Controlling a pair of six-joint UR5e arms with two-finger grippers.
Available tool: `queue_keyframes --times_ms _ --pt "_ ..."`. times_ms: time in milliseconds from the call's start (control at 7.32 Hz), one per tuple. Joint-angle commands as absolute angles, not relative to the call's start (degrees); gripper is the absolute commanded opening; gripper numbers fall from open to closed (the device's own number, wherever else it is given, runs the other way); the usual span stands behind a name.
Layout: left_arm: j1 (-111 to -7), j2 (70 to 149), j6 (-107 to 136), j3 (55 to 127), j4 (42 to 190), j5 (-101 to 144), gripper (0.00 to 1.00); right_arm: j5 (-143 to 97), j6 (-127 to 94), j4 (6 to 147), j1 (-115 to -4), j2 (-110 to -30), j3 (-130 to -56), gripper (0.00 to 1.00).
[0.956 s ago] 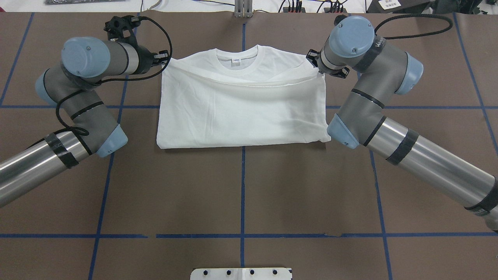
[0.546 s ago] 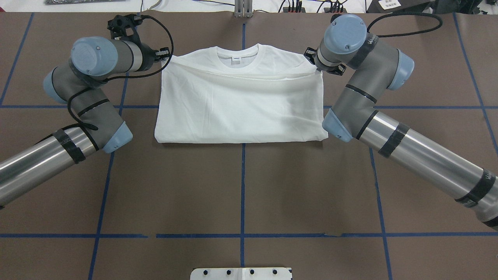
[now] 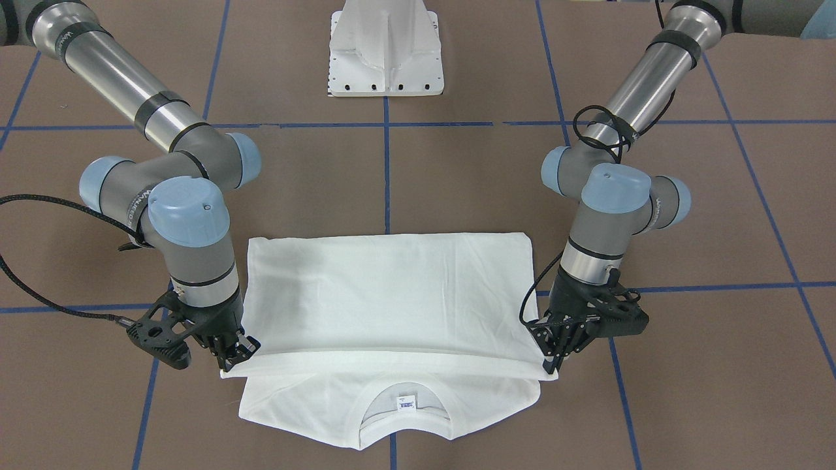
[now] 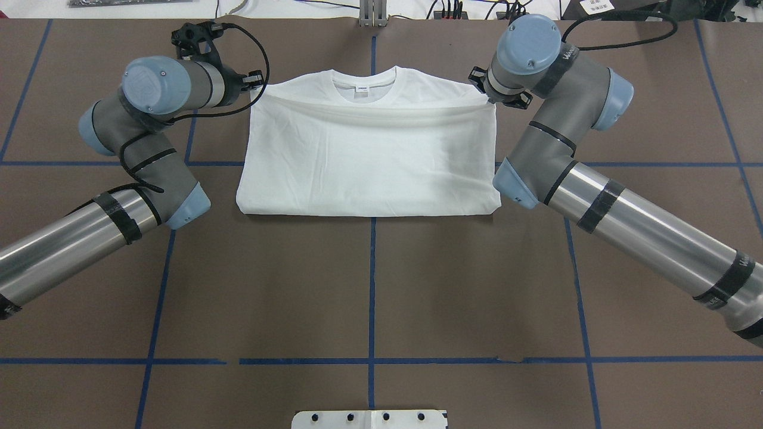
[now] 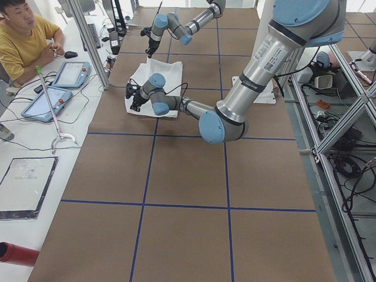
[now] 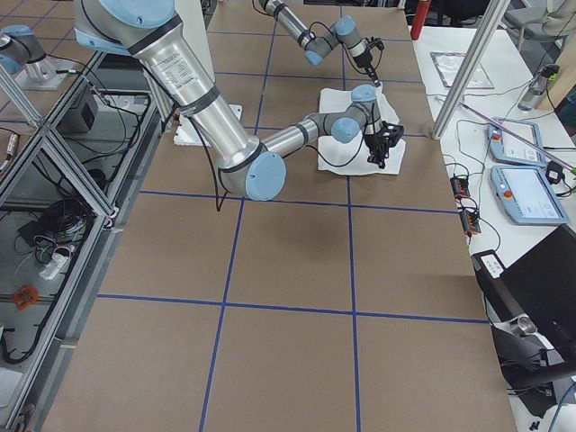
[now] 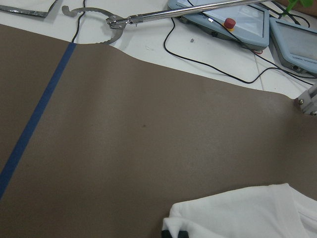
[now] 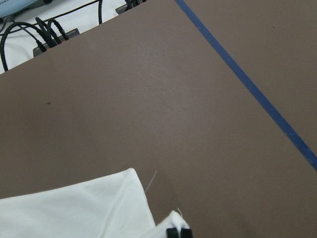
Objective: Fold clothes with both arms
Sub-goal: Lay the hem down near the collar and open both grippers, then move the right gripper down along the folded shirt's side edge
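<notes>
The clothes are one white shirt (image 4: 369,161) lying across the table's far middle, doubled over itself, with its collar label (image 4: 361,90) showing at the far edge. The upper layer's hem stretches between the two grippers just short of the collar (image 3: 405,418). My left gripper (image 4: 257,83) is shut on the hem's corner on its side, as the front view shows (image 3: 555,365). My right gripper (image 4: 489,98) is shut on the opposite corner (image 3: 232,362). Each wrist view shows white cloth (image 7: 237,213) (image 8: 74,213) at its bottom edge.
A white pedestal (image 3: 385,52) stands at the robot's side of the table. Blue tape lines (image 4: 372,286) cross the brown tabletop. A person (image 5: 23,35) sits at a side bench with tablets (image 5: 70,73). Cables and a metal post (image 4: 372,12) line the far edge.
Both grippers have carried the hem farther toward the collar. The folded near edge of the shirt has slid away from the robot, and the upper layer lies flatter.
</notes>
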State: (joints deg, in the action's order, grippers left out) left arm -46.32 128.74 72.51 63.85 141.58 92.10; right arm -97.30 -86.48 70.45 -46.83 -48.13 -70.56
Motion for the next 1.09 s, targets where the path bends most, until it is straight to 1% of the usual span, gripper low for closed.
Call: queue_keyframes --times_ms 0,137,273,410,546,683,819,956 --pt "-46.32 129.11 72.51 63.11 141.68 92.02 0.29 -97.29 -86.66 70.31 -46.84 -47.47 -70.14 0.52" --pt "-46.49 128.94 72.51 63.02 142.03 92.02 0.34 -97.29 -86.92 70.31 -46.85 -47.29 -70.22 0.55" --pt "-47.45 128.67 72.42 63.1 142.73 92.37 0.35 -97.38 -87.36 69.62 -47.02 -47.81 -71.53 0.56" --pt "-47.63 128.5 71.99 63.19 142.91 92.46 0.38 -98.77 -90.5 68.39 -45.98 -50.77 -77.37 0.58" --pt "-47.64 128.32 71.9 63.37 143.0 92.46 0.39 -99.4 -96.53 68.03 -42.83 -58.63 -88.05 0.63" --pt "-47.64 127.97 71.81 63.37 143.35 92.55 0.39 -98.71 -100.51 68.03 -39.5 -64.8 -96.16 0.65" --pt "-47.64 127.88 71.81 63.28 143.44 92.55 0.39 -93.92 -105.16 67.94 -35.81 -66.52 -97.72 0.69" --pt "-47.64 127.79 71.81 63.37 143.52 92.55 0.4 -90.56 -108.51 68.03 -32.73 -67.32 -98.08 0.68"
